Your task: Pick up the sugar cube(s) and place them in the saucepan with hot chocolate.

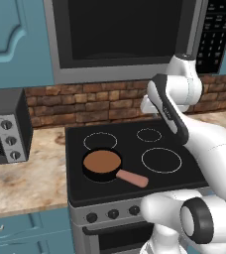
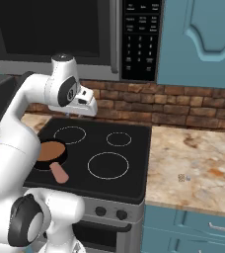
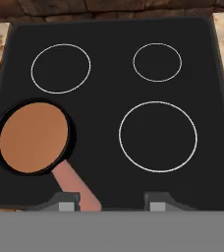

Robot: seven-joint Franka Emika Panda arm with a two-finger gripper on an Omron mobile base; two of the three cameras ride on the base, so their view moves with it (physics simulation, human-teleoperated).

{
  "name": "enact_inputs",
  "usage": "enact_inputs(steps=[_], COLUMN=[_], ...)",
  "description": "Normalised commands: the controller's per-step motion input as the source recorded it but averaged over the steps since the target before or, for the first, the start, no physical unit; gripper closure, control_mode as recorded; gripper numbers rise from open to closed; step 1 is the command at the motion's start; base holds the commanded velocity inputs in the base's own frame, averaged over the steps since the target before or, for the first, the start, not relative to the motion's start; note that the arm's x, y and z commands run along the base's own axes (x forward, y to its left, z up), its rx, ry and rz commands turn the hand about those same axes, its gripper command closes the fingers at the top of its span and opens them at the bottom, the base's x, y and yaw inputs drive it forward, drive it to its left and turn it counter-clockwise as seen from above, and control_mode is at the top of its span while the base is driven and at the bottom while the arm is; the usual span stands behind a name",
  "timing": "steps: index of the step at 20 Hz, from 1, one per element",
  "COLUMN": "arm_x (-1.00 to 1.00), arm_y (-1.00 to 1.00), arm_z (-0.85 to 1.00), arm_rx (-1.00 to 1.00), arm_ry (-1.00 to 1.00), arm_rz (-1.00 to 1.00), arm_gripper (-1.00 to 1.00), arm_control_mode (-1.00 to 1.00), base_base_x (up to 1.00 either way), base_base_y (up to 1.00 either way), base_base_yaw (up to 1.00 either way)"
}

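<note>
The stove (image 1: 135, 163) serves as the landmark. Along its front edge runs a row of dark knobs (image 1: 113, 214), and behind that lies the flat black cooktop with four white burner rings.

The saucepan (image 1: 102, 165) sits on the front-left ring, full of brown liquid. Its pink handle (image 1: 131, 177) points toward the stove's front, angling toward the middle. The front-right ring (image 1: 161, 159) and both back rings are bare, so most of the cooktop is flat open surface around the pan.

A tan marbled counter (image 2: 198, 168) runs to the right of the stove, broad and mostly bare. On it, near the stove's right edge, lies a tiny pale speck (image 2: 181, 177), too small to identify. Left of the stove the counter carries a toaster oven (image 1: 5, 126) against the wall. Behind the stove is a brick backsplash (image 2: 183, 106), and above it hangs a microwave (image 1: 125, 34) between blue cabinets.

The arm rises from in front of the stove, bends at the elbow and reaches up and forward, so the hand hangs high over the front-to-middle part of the cooktop, below the microwave, looking down. The gripper (image 3: 109, 201) shows two fingertips (image 3: 67, 201) set part-way apart with nothing between them; the pan handle passes beneath the left tip, well below it.
</note>
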Motion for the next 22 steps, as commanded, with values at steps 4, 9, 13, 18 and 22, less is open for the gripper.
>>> enact_inputs(steps=[4, 9, 13, 18, 22], arm_x=[-0.06, -0.18, -0.05, 0.00, 0.00], arm_y=[-0.05, -0.17, -0.37, -0.40, -0.45], arm_z=[-0.01, -0.05, -0.33, -0.38, -0.56], arm_rx=[0.00, 0.00, -0.04, -0.05, -0.06], arm_ry=[0.01, 0.08, 0.14, 0.15, 0.14], arm_rz=[0.00, -0.07, -0.19, -0.26, -0.24], arm_gripper=[-1.00, -1.00, -1.00, -1.00, -1.00], arm_control_mode=[-1.00, -1.00, -1.00, -1.00, -1.00], base_base_x=[0.00, 0.00, 0.00, 0.00, 0.00], base_base_y=[0.00, 0.00, 0.00, 0.00, 0.00], base_base_yaw=[0.00, 0.00, 0.00, 0.00, 0.00])
